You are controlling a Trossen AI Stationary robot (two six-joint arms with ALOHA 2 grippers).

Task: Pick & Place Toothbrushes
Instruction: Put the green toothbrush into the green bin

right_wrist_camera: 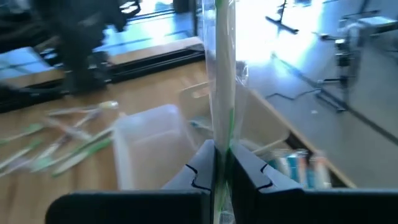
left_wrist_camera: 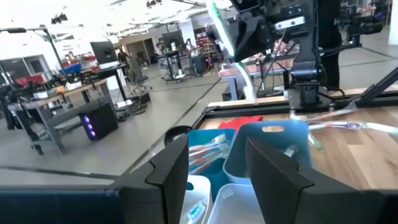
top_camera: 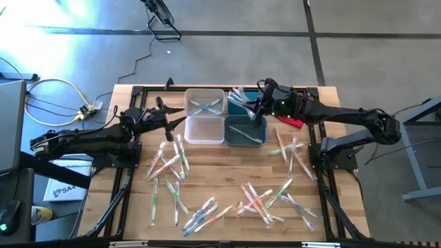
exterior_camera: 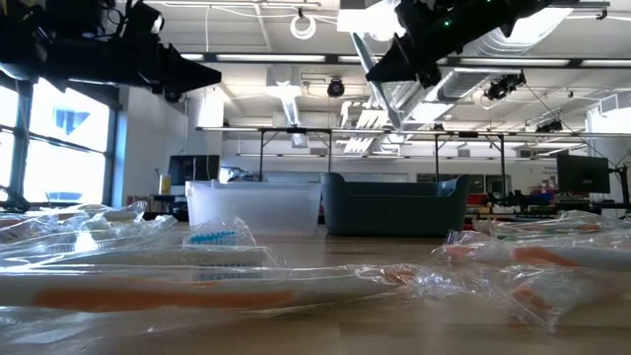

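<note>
A: Where is the right gripper [top_camera: 260, 109]?

B: Up in the air over the cluster of bins, above the dark blue-grey bin [top_camera: 245, 131]. Its fingers are clenched on one wrapped, green-accented toothbrush [right_wrist_camera: 221, 74].

A: How does that brush lie in the grip?

B: In the right wrist view the handle runs up and down between the two closed fingers, its long axis across the gripper. In the low view it hangs slanting down from the fingers toward the bins.

A: So what does the next move turn on?

B: My guess is a drop into a bin. The blue-grey bin lies directly beneath the gripper, closer than the clear bin [top_camera: 204, 129] beside it. The brush is nearly as long as a bin, so its axis should line up with the bin's long side, or an end may catch the rim.

A: And the left gripper [top_camera: 162, 114]?

B: It waits on the far side of the clear bins from the blue-grey one, fingers spread and holding nothing. The right arm is plainly the nearer one for this drop.

A: The rest of the toothbrushes?

B: The loose toothbrushes [top_camera: 258, 200] lie scattered on the wooden table [top_camera: 227, 165] on the near side of the blue-grey bin, pointing every way. Others already lie in the bins, including the teal bin [top_camera: 238, 102] behind it.
</note>
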